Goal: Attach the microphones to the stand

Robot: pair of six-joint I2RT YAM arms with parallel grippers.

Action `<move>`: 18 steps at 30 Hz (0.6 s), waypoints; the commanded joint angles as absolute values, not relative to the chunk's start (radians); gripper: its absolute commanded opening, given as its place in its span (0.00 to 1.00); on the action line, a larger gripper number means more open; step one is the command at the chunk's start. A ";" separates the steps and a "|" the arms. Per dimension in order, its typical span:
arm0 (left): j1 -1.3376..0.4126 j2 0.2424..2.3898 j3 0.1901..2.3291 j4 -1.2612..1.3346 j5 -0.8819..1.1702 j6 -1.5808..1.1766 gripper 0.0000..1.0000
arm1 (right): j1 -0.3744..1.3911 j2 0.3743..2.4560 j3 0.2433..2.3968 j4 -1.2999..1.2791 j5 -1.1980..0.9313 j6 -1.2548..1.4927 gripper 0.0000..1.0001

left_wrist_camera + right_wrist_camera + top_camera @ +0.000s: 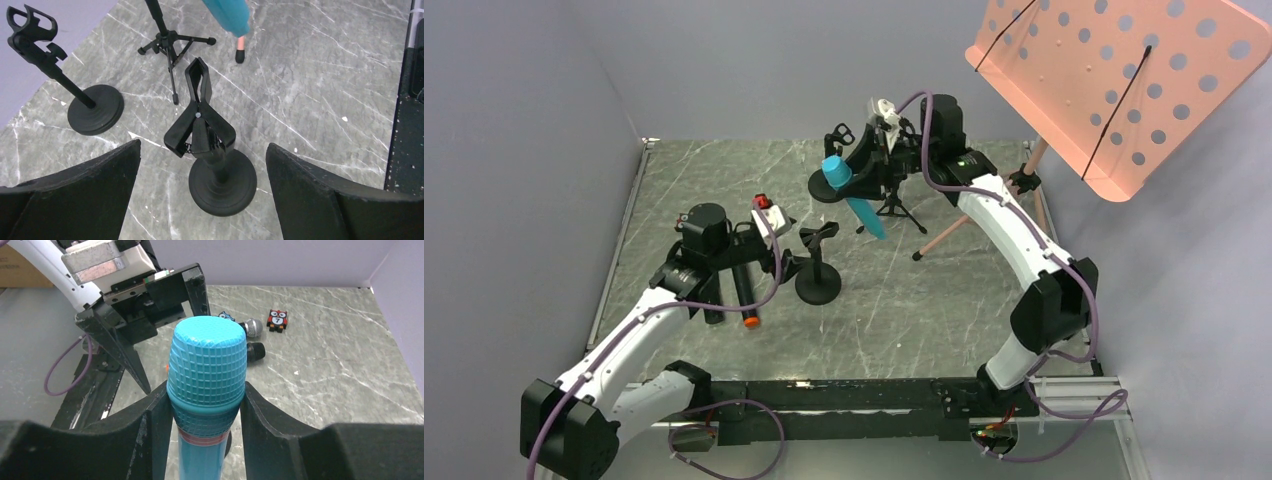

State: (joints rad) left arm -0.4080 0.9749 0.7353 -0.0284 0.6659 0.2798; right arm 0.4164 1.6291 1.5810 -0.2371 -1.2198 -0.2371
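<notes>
My right gripper (852, 165) (206, 390) is shut on the turquoise microphone (854, 200) (207, 365), with its fingers against the lower part of the mesh head. The microphone hangs tilted over the back of the table, between a round-base stand (829, 185) and a tripod stand (894, 205). My left gripper (784, 255) (203, 145) is open and holds nothing. It points nearly level from the left at the spring clip of a round-base stand. The black microphone with the orange cap (744, 295) and the silver-headed microphone (252, 327) lie on the table under the left arm.
A salmon perforated music stand (1114, 80) rises at the back right, and its legs reach the table near the tripod stand. A small owl figure (276, 319) sits at the far left. Grey walls close in the table on the left and at the back.
</notes>
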 commanded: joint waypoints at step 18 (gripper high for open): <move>-0.405 1.068 0.733 0.184 0.685 0.252 0.97 | 0.462 1.729 1.730 -0.205 -1.248 -0.235 0.11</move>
